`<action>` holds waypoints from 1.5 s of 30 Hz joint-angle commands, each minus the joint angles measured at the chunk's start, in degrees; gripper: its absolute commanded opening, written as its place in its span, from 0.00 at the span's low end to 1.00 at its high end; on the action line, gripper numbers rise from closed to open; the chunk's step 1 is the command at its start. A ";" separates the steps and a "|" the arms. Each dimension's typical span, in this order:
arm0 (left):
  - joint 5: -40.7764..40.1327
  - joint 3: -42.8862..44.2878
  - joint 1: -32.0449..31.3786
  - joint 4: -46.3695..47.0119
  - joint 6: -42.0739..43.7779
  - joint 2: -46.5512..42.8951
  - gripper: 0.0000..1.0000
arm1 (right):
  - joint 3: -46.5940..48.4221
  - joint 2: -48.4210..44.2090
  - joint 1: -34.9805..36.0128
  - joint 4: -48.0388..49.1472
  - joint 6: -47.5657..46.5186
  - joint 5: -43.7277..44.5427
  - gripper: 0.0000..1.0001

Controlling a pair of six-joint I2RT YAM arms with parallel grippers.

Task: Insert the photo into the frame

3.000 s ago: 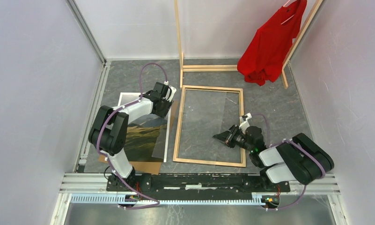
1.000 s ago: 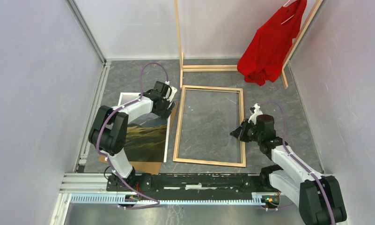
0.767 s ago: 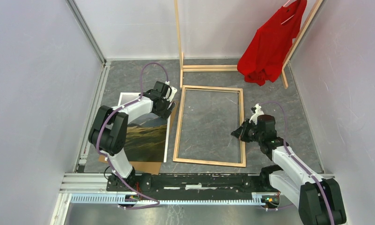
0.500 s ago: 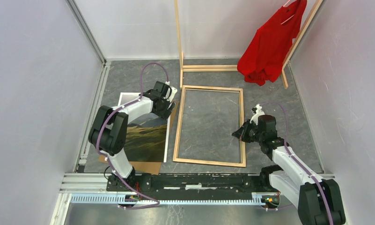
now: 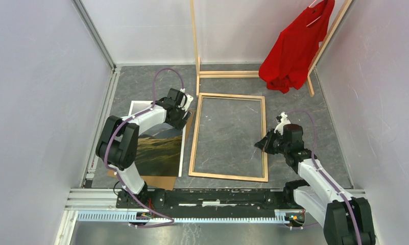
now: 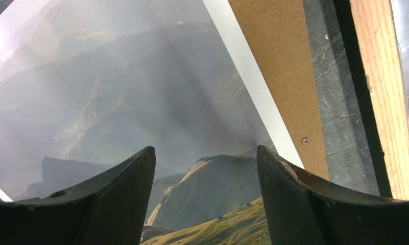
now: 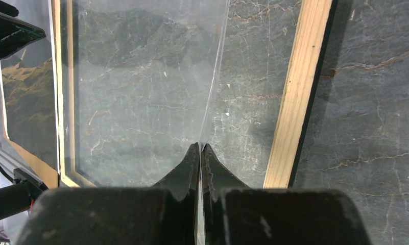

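The frame (image 5: 194,138) lies flat on the grey floor with its light wood side up. Left of it the photo (image 5: 159,148) of green hills rests face up on a brown backing board (image 5: 156,179). My left gripper (image 5: 182,118) hovers open over the photo (image 6: 141,92) near its right white border, with nothing between the fingers (image 6: 125,178). My right gripper (image 7: 200,145) is shut on the edge of a clear sheet (image 7: 141,76), which slants over the frame's opening, just inside the right rail (image 7: 296,92).
A tall wooden clothes rack (image 5: 194,46) with a red shirt (image 5: 294,46) stands at the back. Walls close in on the left and right. The arm bases sit on a rail (image 5: 212,196) at the near edge. The backing board (image 6: 279,61) shows beside the frame's left rail (image 6: 378,76).
My right gripper has drifted right and a little back toward the frame's right rail, carrying the clear sheet with it. The left arm has stayed put.
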 commanded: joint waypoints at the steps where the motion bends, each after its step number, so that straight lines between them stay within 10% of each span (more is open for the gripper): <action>1: 0.33 0.62 -0.35 0.20 2.23 -1.64 0.79 | 2.99 -0.06 -0.35 2.00 -2.23 -0.41 0.04; 45: 3.60 1.53 -4.14 0.82 0.64 3.13 0.75 | 1.51 2.58 -0.92 11.12 -2.23 -6.34 0.04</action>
